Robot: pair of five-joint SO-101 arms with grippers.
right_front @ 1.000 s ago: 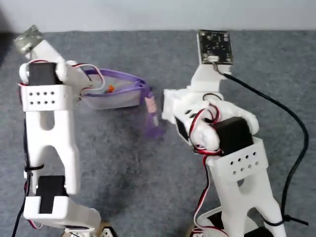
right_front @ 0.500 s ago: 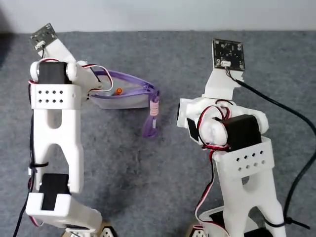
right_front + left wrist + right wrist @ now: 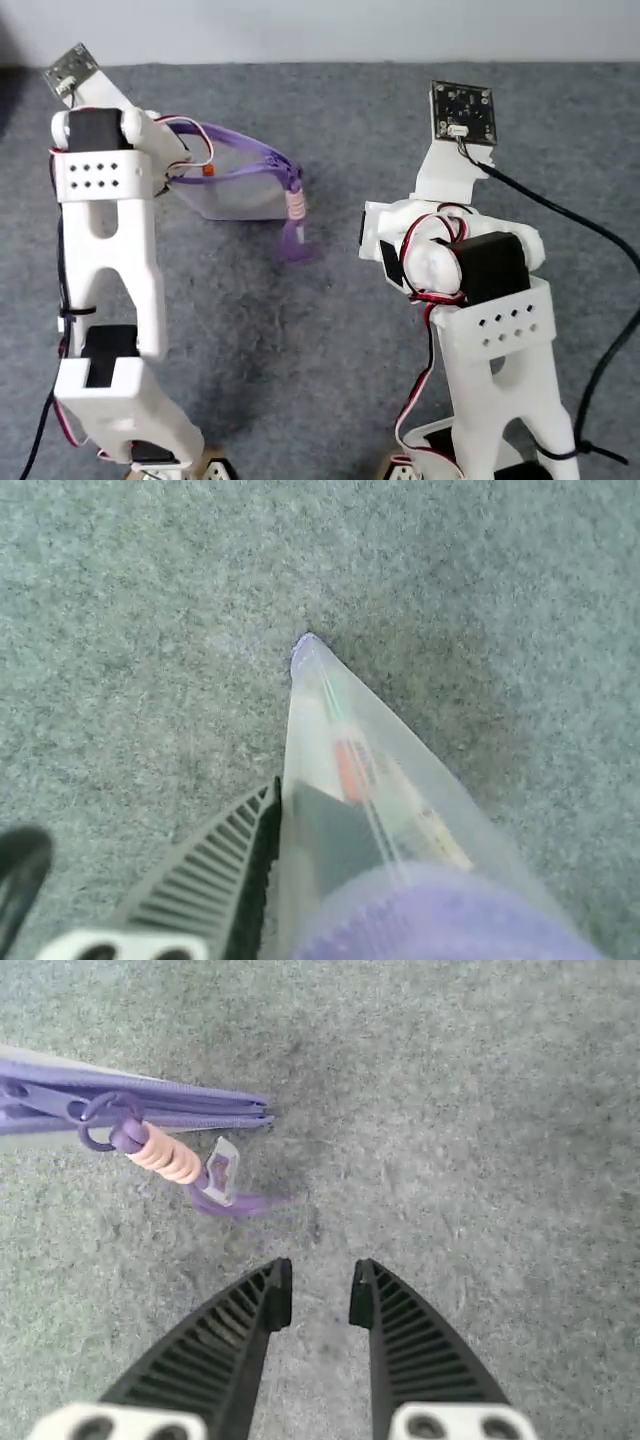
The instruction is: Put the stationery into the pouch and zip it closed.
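Observation:
The clear pouch [image 3: 240, 192] with a purple zipper band hangs in the air by one end at the back left. My left gripper [image 3: 168, 172] is shut on that end; in the left wrist view the pouch [image 3: 380, 810] runs out from beside its dark finger [image 3: 255, 830]. Stationery with an orange part [image 3: 350, 770] lies inside. The zipper pull [image 3: 160, 1155] with pink beads and a purple tassel [image 3: 293, 243] hangs at the pouch's other end. My right gripper [image 3: 318, 1295] stands open a little way short of the tassel, holding nothing.
Grey carpet [image 3: 300, 350] covers the table. A pale wall edge [image 3: 300, 40] runs along the back. The two white arms stand at the front left and front right, with open carpet between them.
The left arm has swung back to the left, pulling the pouch with it. The right gripper drew away from the zipper pull to the right a second ago and has held still since.

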